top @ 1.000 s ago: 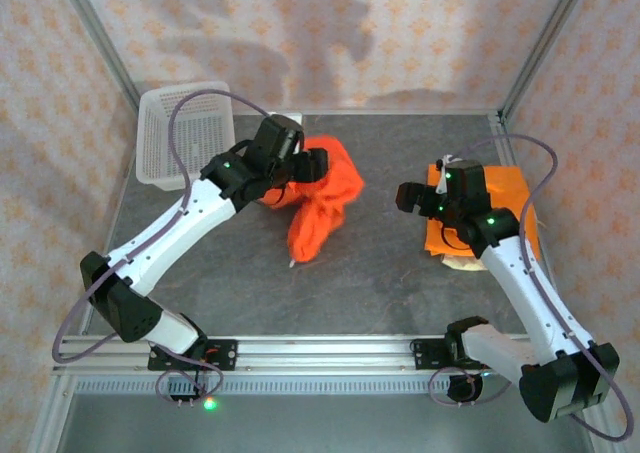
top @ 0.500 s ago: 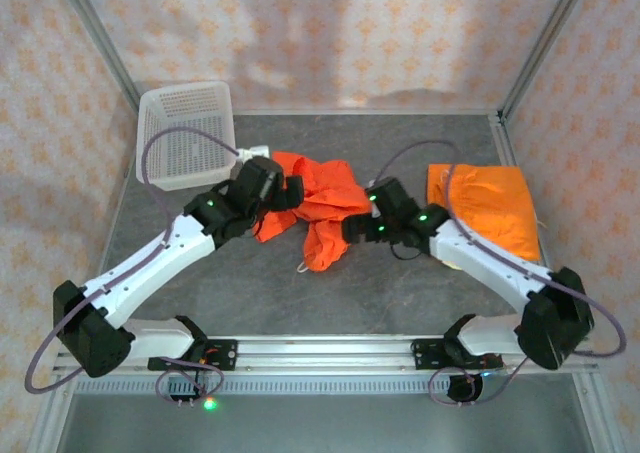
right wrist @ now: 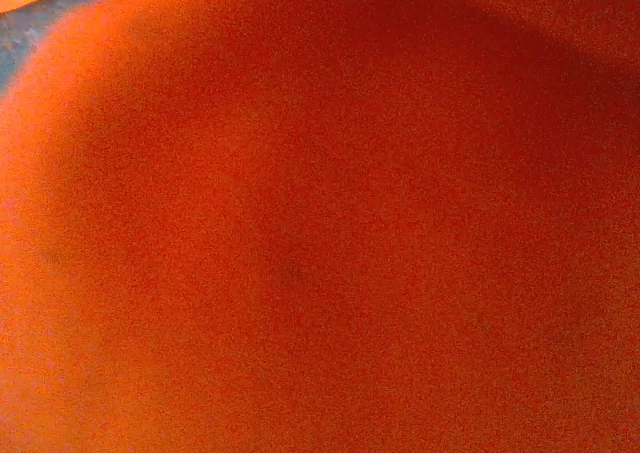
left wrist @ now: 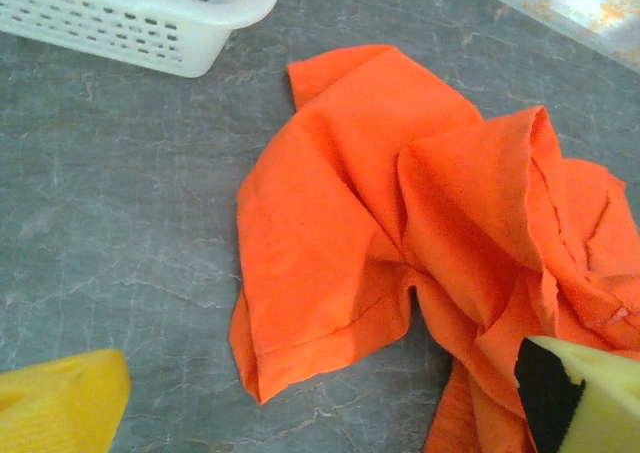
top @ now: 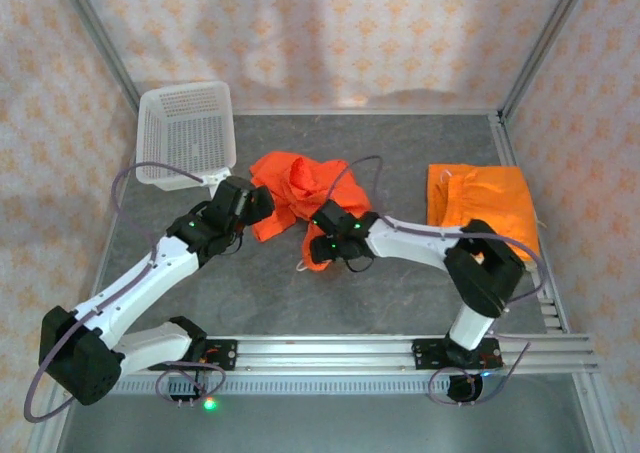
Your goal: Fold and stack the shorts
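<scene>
Now the crumpled orange shorts [top: 292,195] lie just ahead of the left gripper's [top: 256,205] wide, empty fingers [left wrist: 60,408], likely ready to grab an edge, while the right gripper [top: 322,245] pushes into them, and I cannot tell its grip.

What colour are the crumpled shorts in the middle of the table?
Bright orange. The shorts show best in the left wrist view.
</scene>
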